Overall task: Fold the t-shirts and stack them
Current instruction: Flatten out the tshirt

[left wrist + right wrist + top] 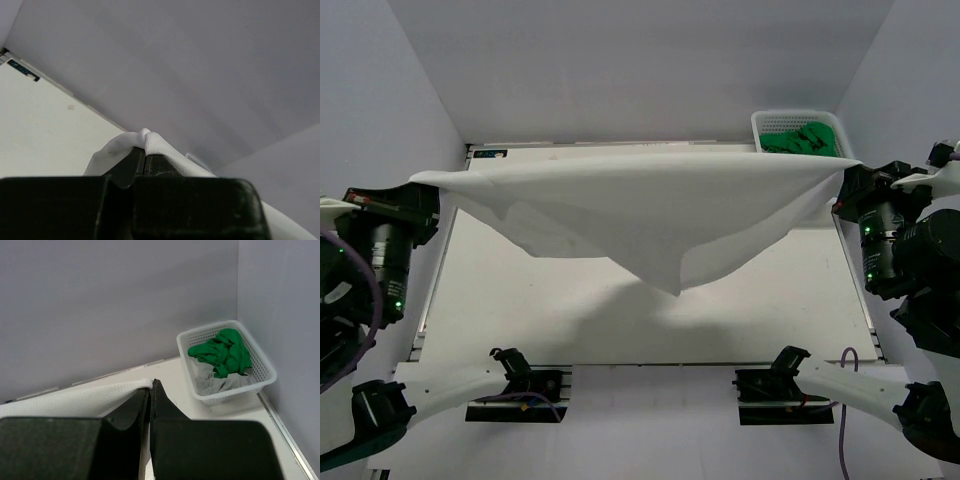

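Enclosure is three plain matte pale-grey panels: back wall (640, 60), left side wall (370, 90), right side wall (920, 60), meeting at straight corner joints. Flat white rectangular tabletop (520, 300) sits inside it, with a thin metal rail (287, 435) along its right edge, a small dark label (490, 154) at the far-left corner and a white plastic mesh basket (235, 390) in the far-right corner. Light is soft and even, throwing one broad diffuse shadow (650, 325) mid-table.
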{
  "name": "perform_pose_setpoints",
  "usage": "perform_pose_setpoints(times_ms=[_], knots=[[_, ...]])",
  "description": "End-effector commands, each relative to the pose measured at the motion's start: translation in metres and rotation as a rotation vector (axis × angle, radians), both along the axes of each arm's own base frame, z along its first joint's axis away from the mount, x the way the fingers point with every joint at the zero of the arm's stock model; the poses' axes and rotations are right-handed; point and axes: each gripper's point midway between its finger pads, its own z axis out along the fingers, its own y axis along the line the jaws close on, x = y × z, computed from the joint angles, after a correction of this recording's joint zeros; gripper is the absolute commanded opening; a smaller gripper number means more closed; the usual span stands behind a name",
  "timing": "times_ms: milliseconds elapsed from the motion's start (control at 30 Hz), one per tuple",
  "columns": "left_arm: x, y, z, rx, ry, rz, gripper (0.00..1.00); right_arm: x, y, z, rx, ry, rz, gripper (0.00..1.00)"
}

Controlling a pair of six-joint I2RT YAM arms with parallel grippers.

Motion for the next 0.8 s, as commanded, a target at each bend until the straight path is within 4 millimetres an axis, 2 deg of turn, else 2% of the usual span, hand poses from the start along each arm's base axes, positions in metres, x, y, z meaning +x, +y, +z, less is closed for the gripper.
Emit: perform_pose_setpoints(times_ms=[0, 167, 333, 400, 467, 500, 567, 600, 700, 733, 767], knots=[[0.006, -0.02, 0.014, 0.049, -0.044, -0.074, 0.0, -0.005, -0.002, 0.02, 0.033, -0.056, 0.03, 0.0], [0.012, -0.04, 0.021, 0.083, -0.046, -0.14, 0.0, -0.008, 0.0, 0.023, 0.049, -0.058, 0.065, 0.0], [0.029, -0.058, 0.009, 0.141, 0.004, -0.118, 0.0, -0.003, 0.011, 0.011, 0.04, -0.03, 0.08, 0.0], [0.046, -0.074, -0.007, 0.203, 0.042, -0.097, 0.0, 0.007, 0.028, -0.002, 0.007, -0.013, 0.11, 0.0], [0.058, -0.077, -0.022, 0.24, 0.086, -0.029, 0.0, 0.023, 0.041, -0.019, -0.037, 0.025, 0.078, 0.0], [0.07, -0.081, -0.038, 0.281, 0.141, 0.035, 0.0, 0.042, 0.048, -0.037, -0.105, 0.086, -0.009, 0.0], [0.084, -0.081, -0.062, 0.341, 0.211, 0.129, 0.0, 0.057, 0.055, -0.058, -0.169, 0.14, -0.073, 0.0], [0.09, -0.089, -0.079, 0.374, 0.246, 0.141, 0.0, 0.071, 0.067, -0.079, -0.226, 0.191, -0.091, 0.0], [0.118, -0.116, -0.122, 0.466, 0.328, 0.123, 0.0, 0.1, 0.09, -0.127, -0.261, 0.269, -0.068, 0.0], [0.128, -0.11, -0.136, 0.476, 0.36, 0.161, 0.0, 0.108, 0.087, -0.136, -0.261, 0.285, -0.087, 0.0], [0.137, -0.113, -0.154, 0.49, 0.394, 0.161, 0.0, 0.119, 0.092, -0.149, -0.24, 0.295, -0.051, 0.0]])
